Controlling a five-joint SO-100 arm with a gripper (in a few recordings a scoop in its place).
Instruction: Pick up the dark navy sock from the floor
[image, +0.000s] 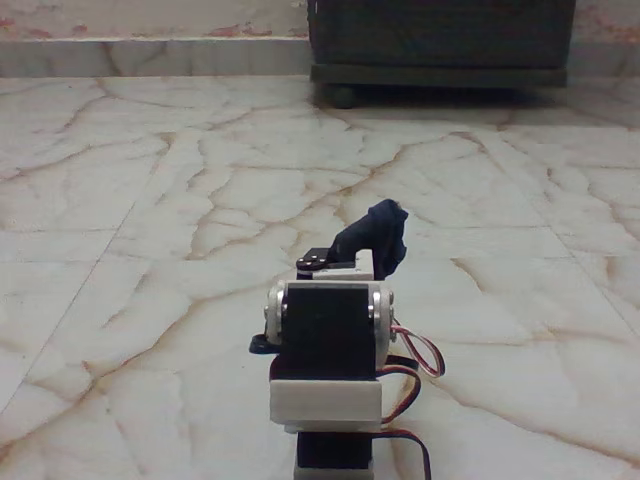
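Note:
In the fixed view I look along the arm from behind; its black servo block with white brackets (328, 340) fills the lower middle. Beyond it the gripper (350, 267) points away and up, with a dark finger (346, 246) rising into the dark navy sock (388, 232). The sock is a small lumpy bundle at the gripper's tip, and its lower end hangs down at the right. It appears raised off the floor (150, 200), glossy cream marble with reddish-brown veins. The far fingertip is hidden by the sock.
A dark cabinet (440, 40) on a round foot (343, 97) stands at the back by a low marble step (150, 55). Red and black wires (420, 355) loop out at the arm's right side. Open floor lies left and right.

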